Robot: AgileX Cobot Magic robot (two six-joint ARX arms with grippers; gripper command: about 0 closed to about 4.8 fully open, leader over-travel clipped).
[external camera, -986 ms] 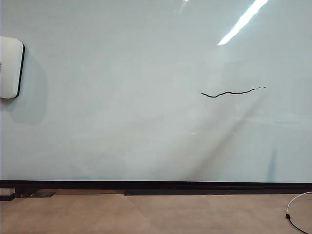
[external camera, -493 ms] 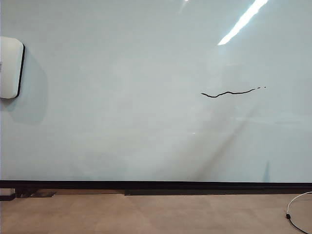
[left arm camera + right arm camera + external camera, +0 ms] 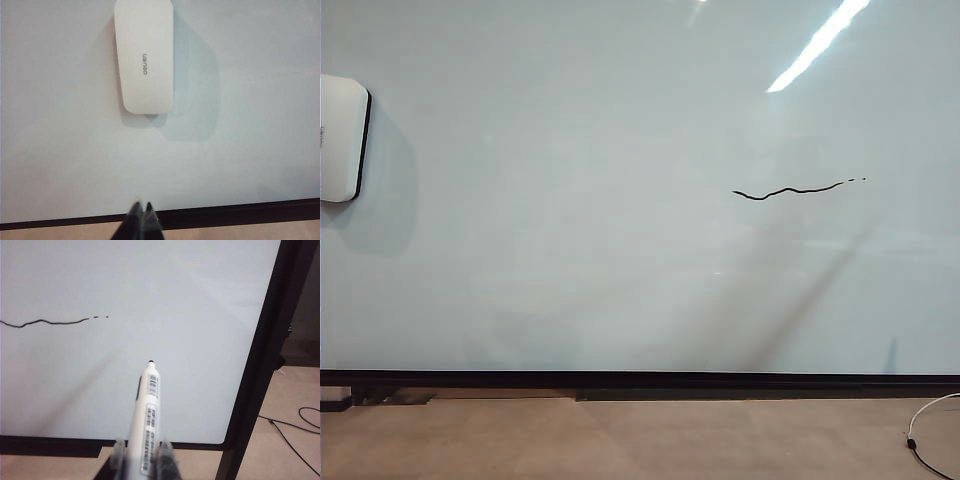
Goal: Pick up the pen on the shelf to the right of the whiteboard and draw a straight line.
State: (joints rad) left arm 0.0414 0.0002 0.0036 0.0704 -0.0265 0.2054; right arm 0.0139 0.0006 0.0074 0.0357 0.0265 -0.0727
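The whiteboard (image 3: 570, 250) fills the exterior view, and neither gripper shows there. On its right half runs the straight line (image 3: 790, 190), a thin wavy black stroke ending in small dashes. In the right wrist view my right gripper (image 3: 141, 445) is shut on the pen (image 3: 146, 410). Its whitish barrel points at the board, and its dark tip is clear of the line (image 3: 45, 322). In the left wrist view my left gripper (image 3: 142, 206) is shut and holds nothing, facing the board's black lower strip. The shelf is out of view.
A white rounded pad with a black rim (image 3: 342, 138) hangs at the board's left edge, and the left wrist view faces it (image 3: 145, 55). A black frame post (image 3: 260, 365) borders the board's right side. A cable (image 3: 925, 440) lies on the tan floor at lower right.
A faint bluish reflection low on the board's right side has drifted right and down. The line and the pad look the same.
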